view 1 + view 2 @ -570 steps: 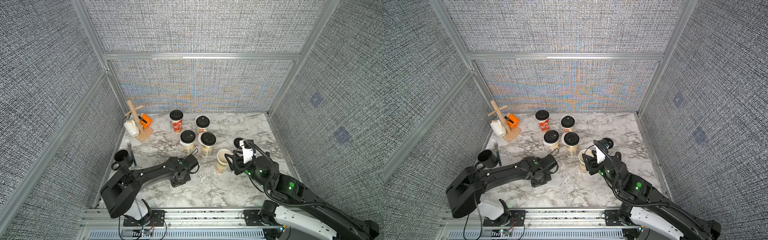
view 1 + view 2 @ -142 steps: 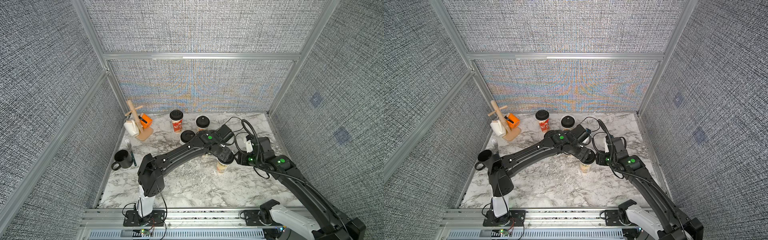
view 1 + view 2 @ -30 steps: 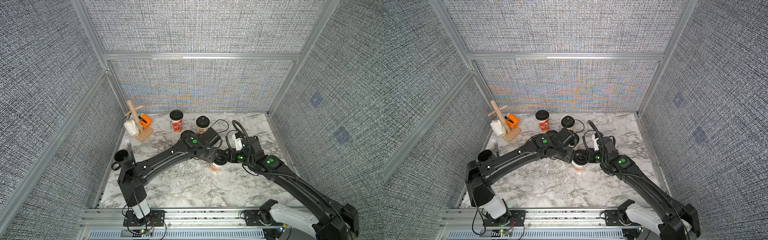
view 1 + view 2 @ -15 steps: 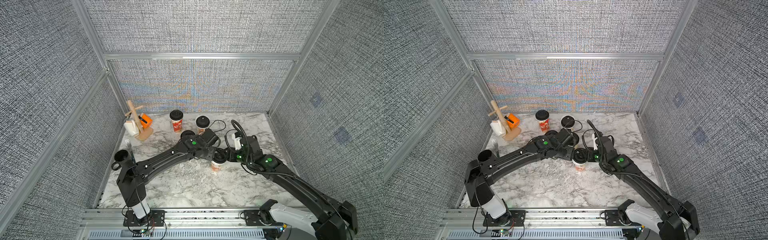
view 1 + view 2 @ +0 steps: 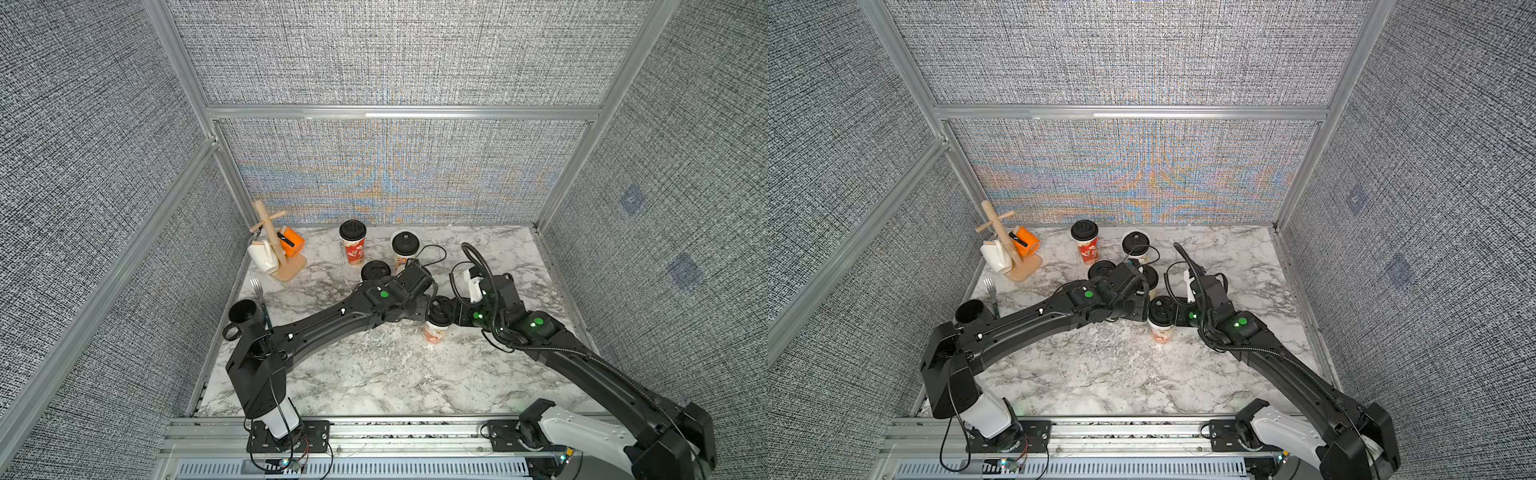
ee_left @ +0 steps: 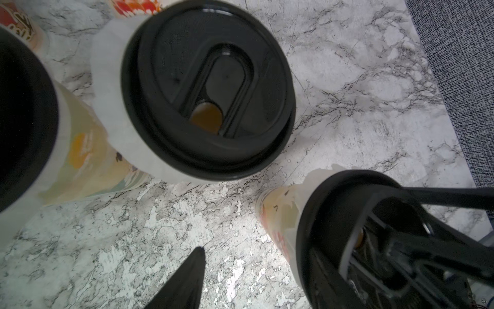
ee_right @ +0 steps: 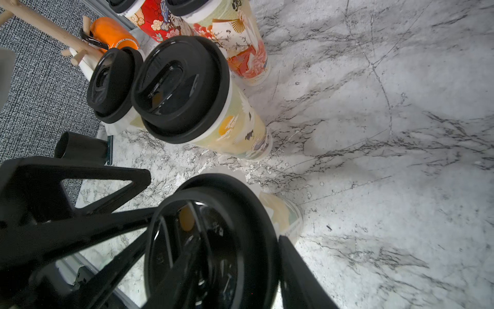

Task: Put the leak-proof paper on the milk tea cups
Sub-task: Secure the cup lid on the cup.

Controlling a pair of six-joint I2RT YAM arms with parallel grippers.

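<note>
The nearest milk tea cup (image 5: 434, 332) (image 5: 1162, 332) stands at mid table under a black lid (image 7: 213, 240). Leak-proof paper (image 6: 315, 182) shows as a whitish film skirt under that lid. My right gripper (image 5: 451, 313) (image 7: 213, 267) is shut on this cup at lid height, one finger (image 7: 296, 270) outside the rim. From the other side my left gripper (image 5: 426, 309) (image 6: 251, 264) stands open; one finger (image 6: 192, 273) is clear of the cup, the other is hidden at the lid. A beige cup (image 6: 80, 160) behind also shows film (image 6: 107, 88) under its lid.
Three more lidded cups stand behind, one red (image 5: 353, 249), one beige (image 5: 405, 249), and a third (image 5: 376, 270) beside my left arm. A wooden mug rack (image 5: 276, 253) with an orange mug (image 5: 291, 243) is at the back left. A black mug (image 5: 243, 313) and a fork (image 5: 259, 291) sit at the left edge.
Since the earliest frames the near cup has gained a black lid and slid slightly left with both grippers. Over the last second my left arm has shifted slightly toward the front and left.
</note>
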